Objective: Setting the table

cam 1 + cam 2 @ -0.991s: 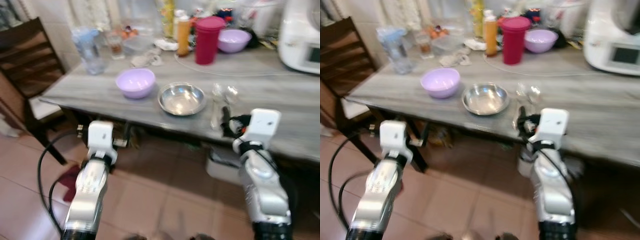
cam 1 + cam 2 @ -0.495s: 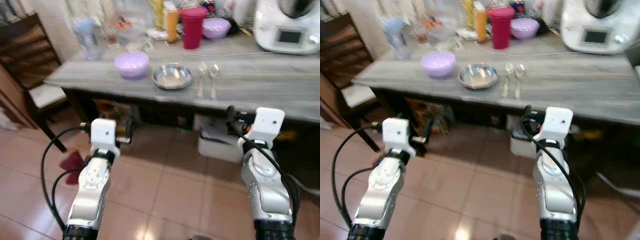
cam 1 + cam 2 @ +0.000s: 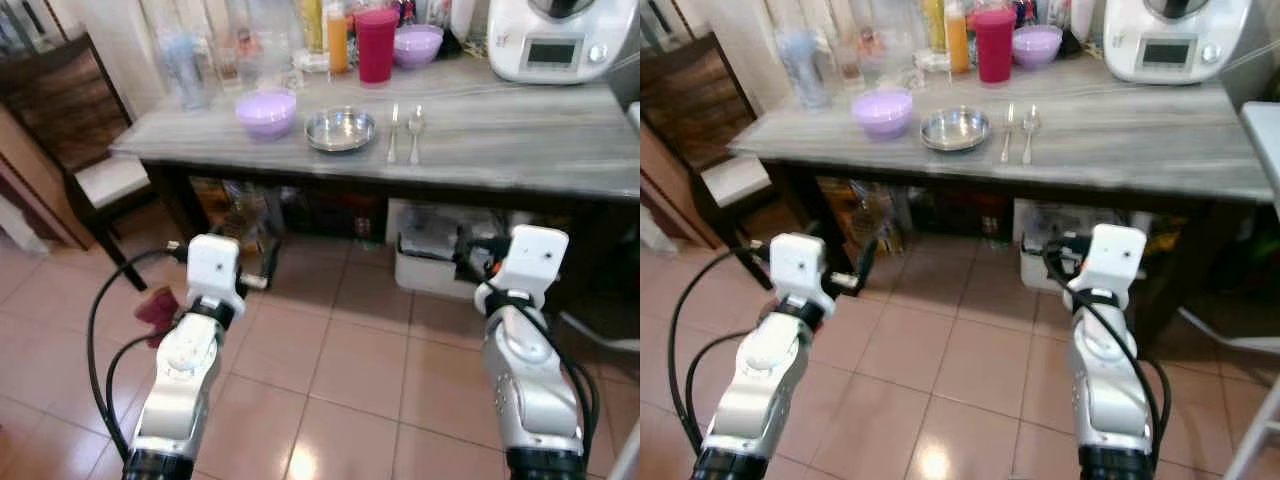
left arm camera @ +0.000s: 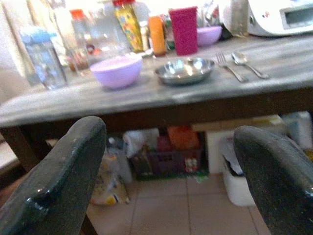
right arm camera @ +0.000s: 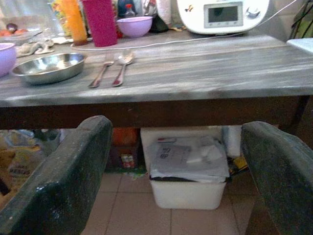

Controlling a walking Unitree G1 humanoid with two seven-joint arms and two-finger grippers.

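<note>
Tiled floor (image 3: 330, 360); both jaws wide, empty.

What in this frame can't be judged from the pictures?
- White appliance: top cut off by the upper edge.
- White bin under the table: papers' print too small.
- Bottles at the back: labels blurred in the left wrist view.

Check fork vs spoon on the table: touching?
Apart. The right wrist view shows the fork and spoon lying side by side with a strip of bare table between them along their length; the left eye view agrees.
</note>
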